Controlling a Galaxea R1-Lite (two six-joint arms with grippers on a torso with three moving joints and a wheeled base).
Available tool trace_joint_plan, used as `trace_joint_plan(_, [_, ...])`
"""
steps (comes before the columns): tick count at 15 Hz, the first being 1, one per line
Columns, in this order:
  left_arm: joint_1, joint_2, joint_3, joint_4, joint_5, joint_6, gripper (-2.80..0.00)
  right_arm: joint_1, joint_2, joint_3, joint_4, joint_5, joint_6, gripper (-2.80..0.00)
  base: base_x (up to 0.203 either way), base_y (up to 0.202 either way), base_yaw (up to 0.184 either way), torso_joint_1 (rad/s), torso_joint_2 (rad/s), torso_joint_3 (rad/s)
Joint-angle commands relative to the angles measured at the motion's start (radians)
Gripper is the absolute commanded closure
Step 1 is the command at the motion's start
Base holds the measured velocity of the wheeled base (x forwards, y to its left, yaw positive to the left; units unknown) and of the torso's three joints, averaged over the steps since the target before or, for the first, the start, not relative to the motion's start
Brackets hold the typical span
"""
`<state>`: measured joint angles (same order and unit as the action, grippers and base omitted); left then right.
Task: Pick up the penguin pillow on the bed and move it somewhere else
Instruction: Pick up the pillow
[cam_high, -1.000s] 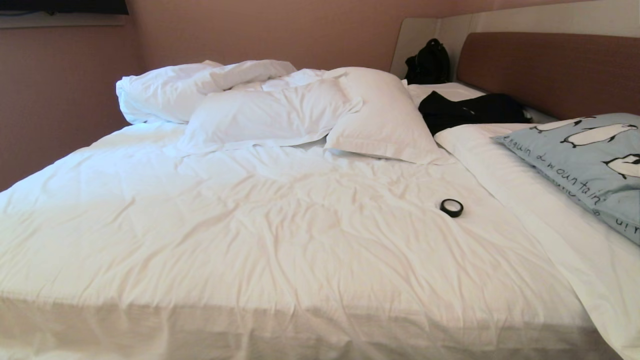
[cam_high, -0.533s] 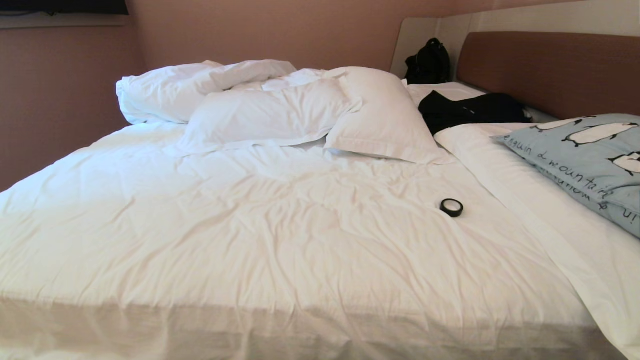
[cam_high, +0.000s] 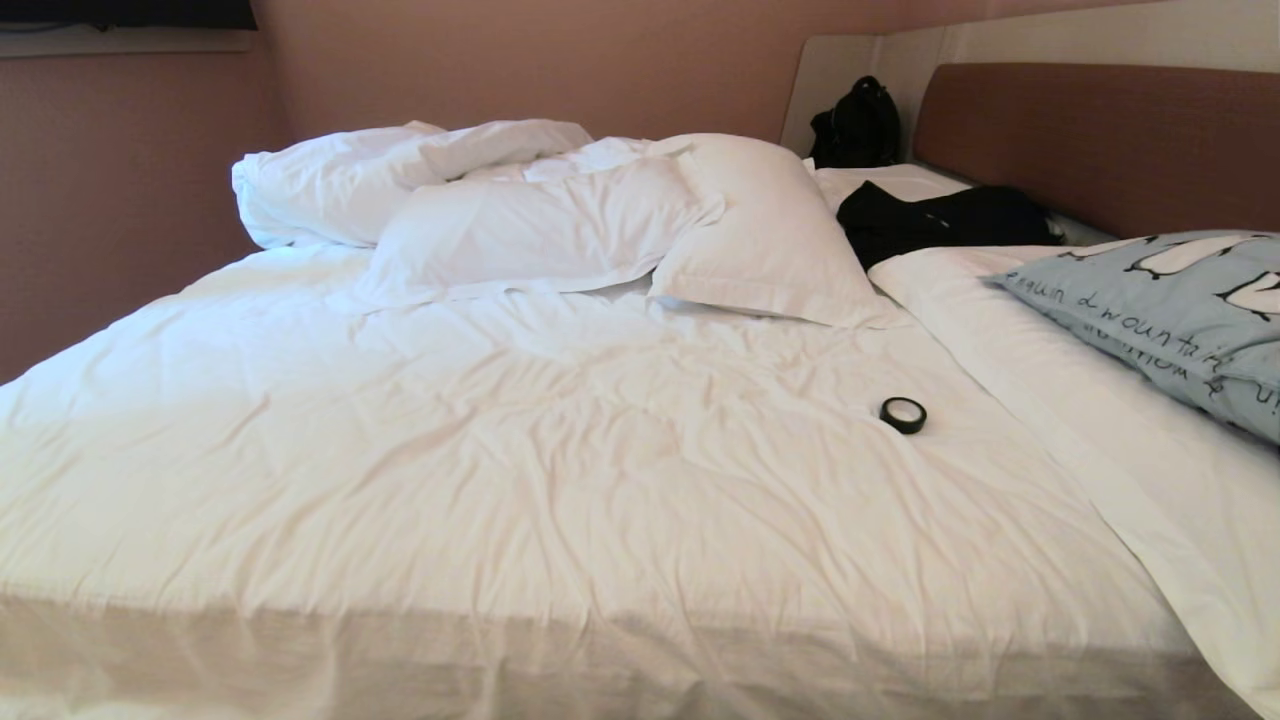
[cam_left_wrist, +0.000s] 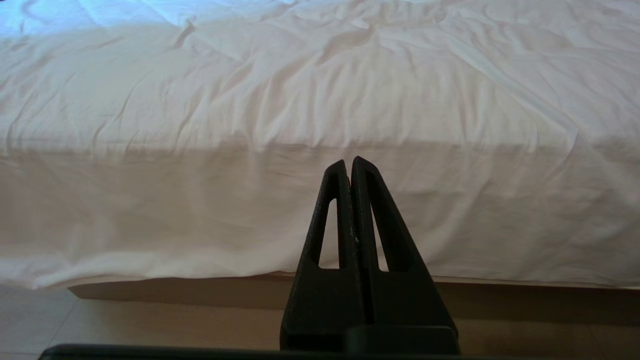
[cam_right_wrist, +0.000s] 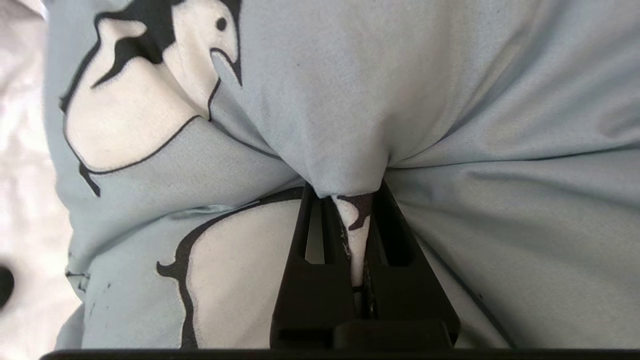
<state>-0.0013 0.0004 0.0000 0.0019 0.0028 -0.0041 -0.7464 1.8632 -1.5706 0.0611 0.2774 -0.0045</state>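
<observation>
Light was soft and warm over the bed (cam_high: 560, 480) in the head view, strongest on the duvet's top toward 11 o'clock, no harsh glare. The hanging front edge at 6 o'clock sat in a dull band of shade, and the left wrist view showed that same shaded drop under a cool bright patch at 11 o'clock. Focus held everywhere there. In the right wrist view the penguin pillow (cam_right_wrist: 450, 100) was evenly lit, folds shadowed, the white sheet at 9 o'clock washed out and soft.
</observation>
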Motion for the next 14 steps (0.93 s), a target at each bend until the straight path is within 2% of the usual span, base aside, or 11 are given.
trace_joint_plan(1, [0.001,0.000,0.002,0.000,0.000,-0.001,0.00,0.015,0.007,0.001,-0.077,0.002,0.023,0.00,0.000,0.000,0.000,0.000,0.00,0.000])
trace_joint_plan(5, [0.000,0.000,0.002,0.001,0.000,-0.001,0.00,0.038,0.073,0.000,-0.223,-0.004,0.075,0.00,0.000,0.000,0.000,0.000,0.00,0.000])
trace_joint_plan(10, [0.000,0.000,0.002,0.001,0.000,-0.001,0.00,0.061,0.147,-0.067,-0.234,-0.004,0.151,0.00,0.000,0.000,0.000,0.000,0.00,0.000])
trace_joint_plan(14, [0.000,0.000,0.002,0.001,0.000,-0.001,0.00,0.090,0.182,-0.139,-0.228,-0.005,0.166,0.00,0.000,0.000,0.000,0.000,0.00,0.000])
